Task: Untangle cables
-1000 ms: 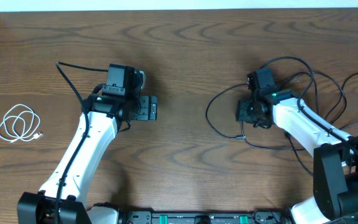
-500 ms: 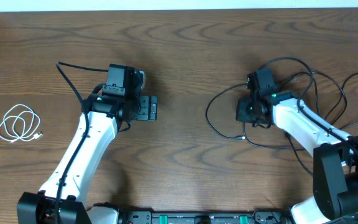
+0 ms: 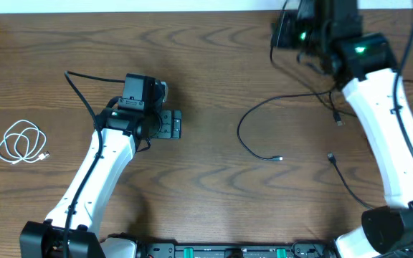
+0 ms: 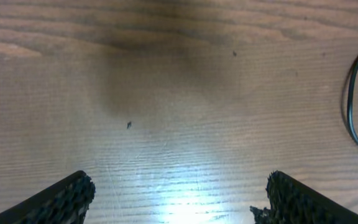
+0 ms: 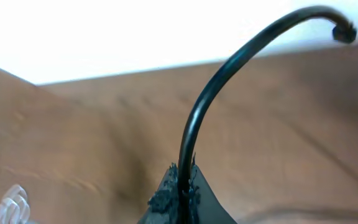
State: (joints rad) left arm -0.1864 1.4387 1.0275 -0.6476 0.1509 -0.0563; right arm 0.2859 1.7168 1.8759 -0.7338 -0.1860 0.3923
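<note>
Black cable (image 5: 192,118) hangs pinched in the right pincer (image 5: 180,190), raised at one o'clock, probably to draw it clear of the black cables (image 3: 239,134) trailing on the desk (image 3: 206,208); the left pincer (image 4: 179,208) hovers spread, the white cable (image 3: 21,143) coiled at nine o'clock.

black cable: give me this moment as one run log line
right gripper: shut on black cable, held above table | left gripper: open, empty | white cable: coiled, far left

Black cables (image 3: 239,132): stretches hidden under the right arm (image 3: 378,100).
White cable (image 5: 8,204): blurred, clipped at the right wrist view's corner.
Left fingertips (image 4: 67,200): cut by the bottom edge.
</note>
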